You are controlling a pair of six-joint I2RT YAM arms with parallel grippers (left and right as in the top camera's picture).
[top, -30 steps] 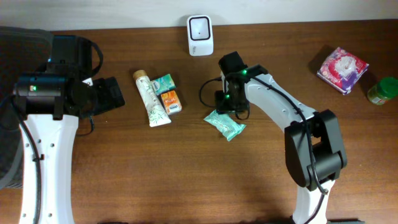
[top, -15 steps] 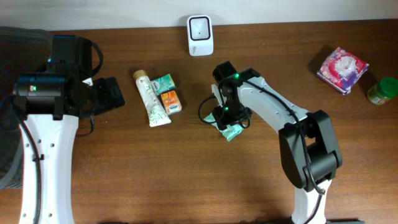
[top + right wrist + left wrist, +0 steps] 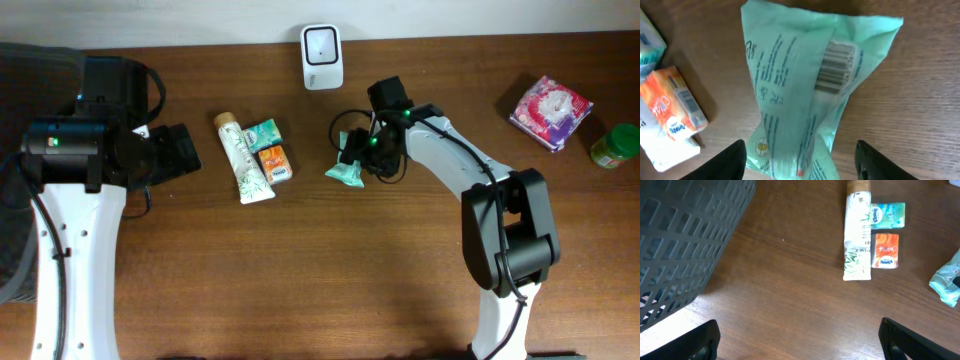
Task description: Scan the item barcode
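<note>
The right gripper hangs straight over the green packet, which lies flat on the brown table, a short way in front of the white scanner at the table's far edge. Its fingers stand well spread, one to each side of the packet's lower end. The one on the left of the wrist view sits right at the packet's edge, and I cannot tell whether it touches. The other has bare wood showing between it and the wrapper, so the jaws are released rather than clamped. The packet's barcode faces up, near its top corner.

Off to the side of the packet lie three more things close together: a small orange pack, a teal tissue pack just behind it, and a long white tube with leaf print touching both.

The left gripper hovers above bare table with its fingers spread as wide as they go — nothing between them, nothing touched. A dark mesh basket stands beside it.

At the right end of the table sit a pink-wrapped pack and a green jar, well apart from both arms.
</note>
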